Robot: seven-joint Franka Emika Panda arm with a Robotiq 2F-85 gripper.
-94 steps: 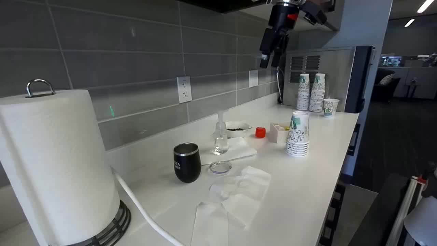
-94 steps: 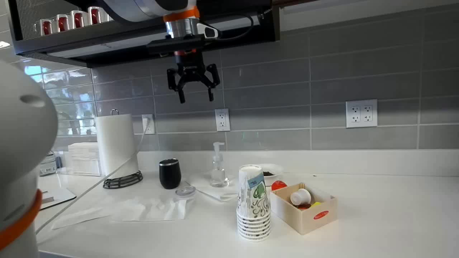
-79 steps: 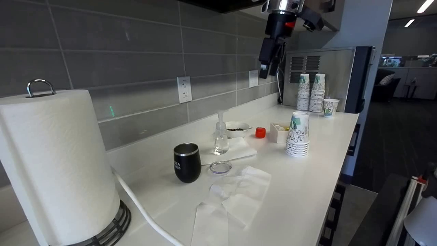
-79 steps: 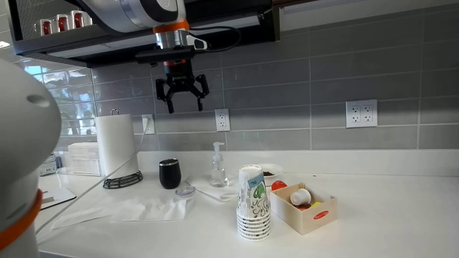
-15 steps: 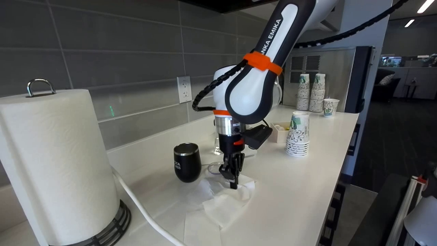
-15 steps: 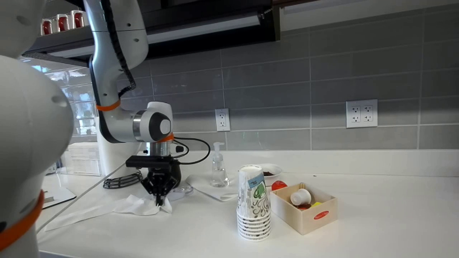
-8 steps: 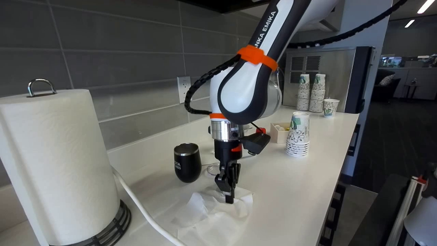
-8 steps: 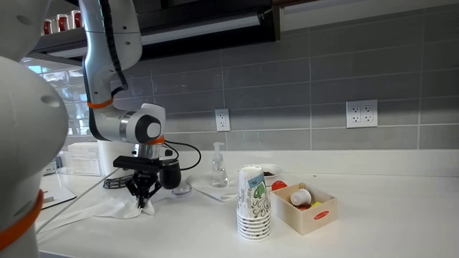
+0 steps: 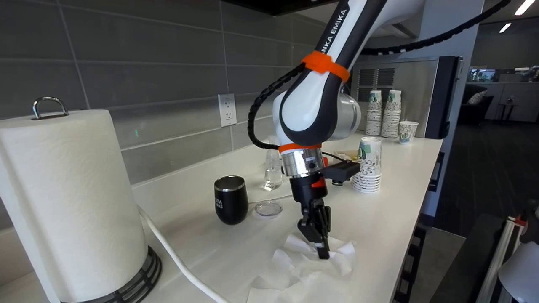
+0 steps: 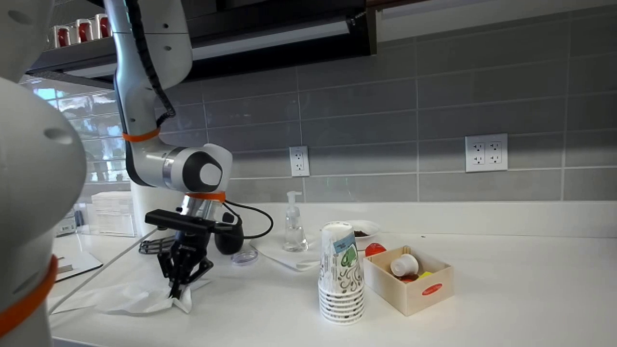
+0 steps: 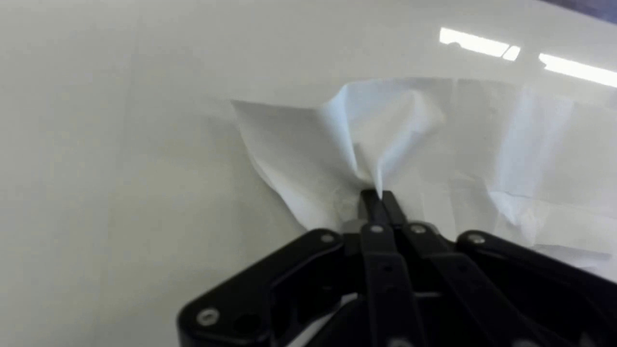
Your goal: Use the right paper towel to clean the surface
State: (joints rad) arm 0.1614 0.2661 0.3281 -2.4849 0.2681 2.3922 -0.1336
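Note:
A thin white paper towel (image 9: 343,257), creased and partly spread out, lies on the off-white countertop surface (image 9: 370,229). My gripper (image 9: 322,254) points down at it, leaning a little, its tips low at the counter. In the wrist view the jaws are together and a fold of the towel (image 11: 294,140) is pinched between the fingertips (image 11: 370,198). The towel's near corner lifts beside the fingers, while its rest trails away flat to the right there. In an exterior view the gripper (image 10: 176,290) holds the towel near its end.
Near the gripper stand a black tumbler (image 9: 230,202) and a clear lid (image 9: 268,208). A paper towel roll (image 9: 76,202) and white cord (image 9: 181,265) are close by. Along the counter are a soap dispenser (image 10: 294,231), stacked paper cups (image 10: 340,270) and a wooden box (image 10: 426,294).
Several seconds ago the open gripper hung high above the counter; now it is down and shut on the towel. Over the last second it has dragged the towel toward the counter's front edge, tilting.

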